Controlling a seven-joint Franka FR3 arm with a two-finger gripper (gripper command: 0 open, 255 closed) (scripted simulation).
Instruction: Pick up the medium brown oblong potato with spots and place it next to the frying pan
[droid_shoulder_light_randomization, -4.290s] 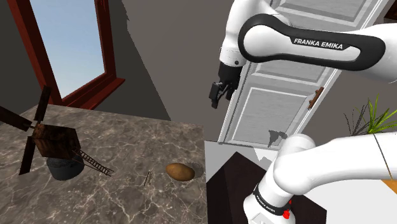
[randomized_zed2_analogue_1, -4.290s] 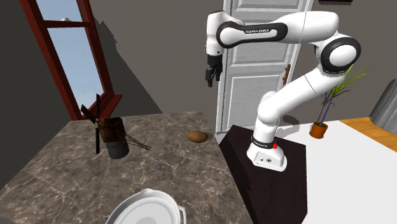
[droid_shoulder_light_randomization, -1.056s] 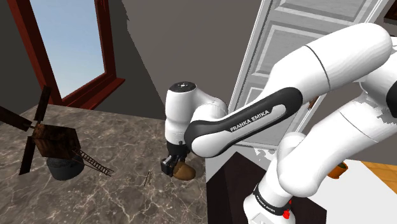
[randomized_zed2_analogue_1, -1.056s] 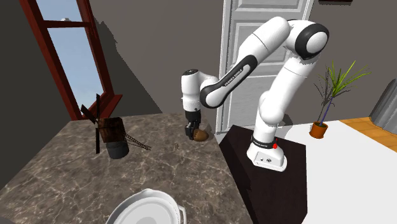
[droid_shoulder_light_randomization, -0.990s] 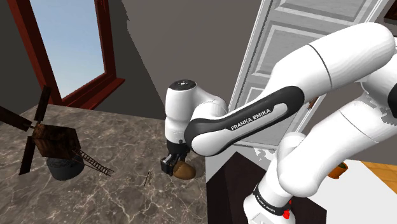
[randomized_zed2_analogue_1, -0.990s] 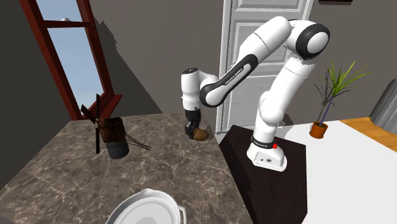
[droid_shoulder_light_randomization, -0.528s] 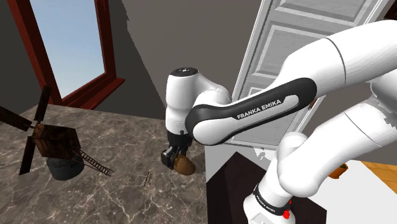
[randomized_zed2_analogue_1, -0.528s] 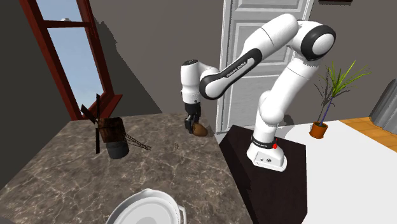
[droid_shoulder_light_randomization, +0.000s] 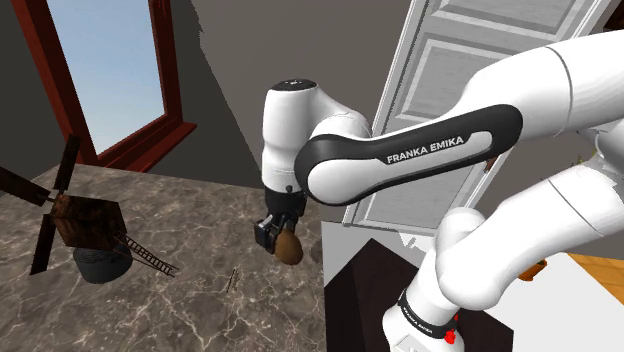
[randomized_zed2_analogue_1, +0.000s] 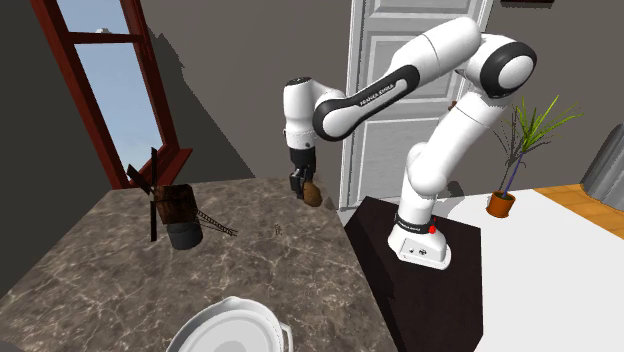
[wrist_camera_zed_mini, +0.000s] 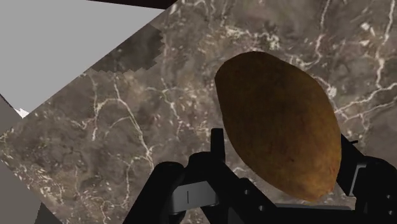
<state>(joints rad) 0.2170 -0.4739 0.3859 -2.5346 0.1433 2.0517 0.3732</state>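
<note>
1. I am clamping my tool on the brown potato, one black finger pressing each long side.
2. The potato is hanging tilted between the fingers, clear of the dark marble bench, near the middle of the shoulder view and above the bench's edge beside the dark stand.
3. A wooden windmill model is standing well apart, at the shoulder view's left.
4. A white pan is sitting at the bottom edge of the second exterior view, far from the potato.
5. A white panelled door is rising behind my arm, and a red-framed window is filling the upper left.
</note>
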